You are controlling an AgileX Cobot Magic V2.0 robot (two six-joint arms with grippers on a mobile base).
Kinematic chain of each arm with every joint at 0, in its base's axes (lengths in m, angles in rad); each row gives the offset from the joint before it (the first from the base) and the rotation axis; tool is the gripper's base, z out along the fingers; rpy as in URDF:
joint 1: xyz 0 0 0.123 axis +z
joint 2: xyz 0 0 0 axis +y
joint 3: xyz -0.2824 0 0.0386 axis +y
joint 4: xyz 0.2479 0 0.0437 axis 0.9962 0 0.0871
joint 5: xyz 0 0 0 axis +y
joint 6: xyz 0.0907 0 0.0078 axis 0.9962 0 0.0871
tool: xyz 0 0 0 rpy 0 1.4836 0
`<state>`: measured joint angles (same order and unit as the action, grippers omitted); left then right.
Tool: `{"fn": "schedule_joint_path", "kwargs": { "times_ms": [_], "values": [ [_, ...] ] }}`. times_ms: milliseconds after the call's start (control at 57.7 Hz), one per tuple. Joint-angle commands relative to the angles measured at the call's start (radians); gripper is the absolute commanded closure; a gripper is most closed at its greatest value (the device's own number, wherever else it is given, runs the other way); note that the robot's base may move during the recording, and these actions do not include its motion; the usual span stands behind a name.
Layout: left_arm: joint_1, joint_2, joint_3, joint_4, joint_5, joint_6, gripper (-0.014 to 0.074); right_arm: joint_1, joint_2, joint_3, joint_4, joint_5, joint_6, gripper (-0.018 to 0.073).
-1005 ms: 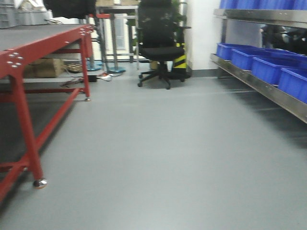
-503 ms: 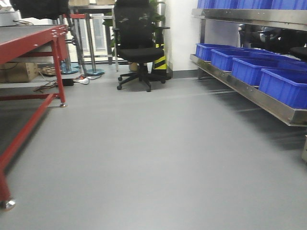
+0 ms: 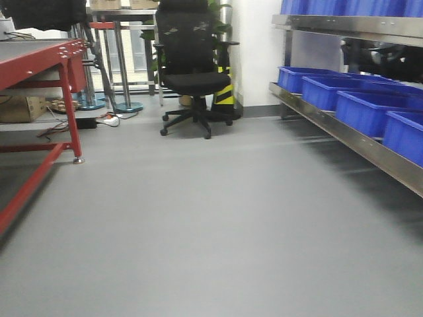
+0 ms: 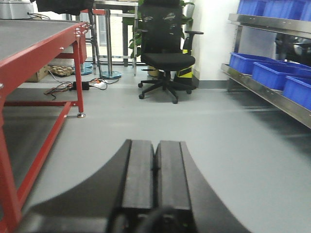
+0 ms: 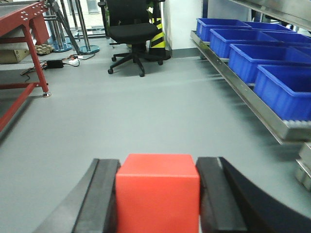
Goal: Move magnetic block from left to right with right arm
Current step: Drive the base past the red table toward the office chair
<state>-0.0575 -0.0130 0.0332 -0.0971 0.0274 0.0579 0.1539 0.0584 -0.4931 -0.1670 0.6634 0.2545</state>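
Starting with the exterior front-facing view, we see grey floor (image 3: 218,224) from the centre down to 6 o'clock. A red table (image 3: 39,56) stands at 9 to 10 o'clock, with one foot visible on the floor. A cardboard box (image 3: 16,109) sits under it at 9 o'clock. A black office chair (image 3: 193,72) is at 12 o'clock, with a yellow-and-black striped post (image 3: 225,92) just beside it on its 3 o'clock side. Blue bins (image 3: 360,105) line a steel shelf (image 3: 344,135) from 2 to 3 o'clock.

Left wrist view: the left gripper (image 4: 155,170) sits at 6 o'clock. Its two black fingers (image 4: 138,174) are pressed flat together with only a thin seam between them, and they hold nothing. Beyond it we see the chair at 12 o'clock, the red table at 9 to 10 and the bins at 2 to 3.

Right wrist view: the magnetic block (image 5: 158,199) is at 6 o'clock, clamped in the right gripper (image 5: 157,165). One black finger touches its 9 o'clock side and the other its 3 o'clock side. We see its top and near faces, plain red with no marks. Floor spreads beyond it. The chair is at 11 to 12 o'clock, the table leg at 10, and the bins on the shelf run from 1 to 3.
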Motion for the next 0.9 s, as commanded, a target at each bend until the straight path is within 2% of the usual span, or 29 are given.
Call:
{"fn": "schedule_joint_path", "kwargs": {
  "times_ms": [0, 884],
  "values": [
    [-0.001, -0.007, 0.008, -0.005, -0.082, -0.006, 0.0722, 0.000, 0.019, -0.027, -0.014, -0.085, -0.007, 0.0326],
    [-0.001, -0.007, 0.008, -0.005, -0.082, -0.006, 0.0722, 0.000, 0.019, -0.027, -0.014, -0.085, -0.007, 0.0326]
  ]
}}
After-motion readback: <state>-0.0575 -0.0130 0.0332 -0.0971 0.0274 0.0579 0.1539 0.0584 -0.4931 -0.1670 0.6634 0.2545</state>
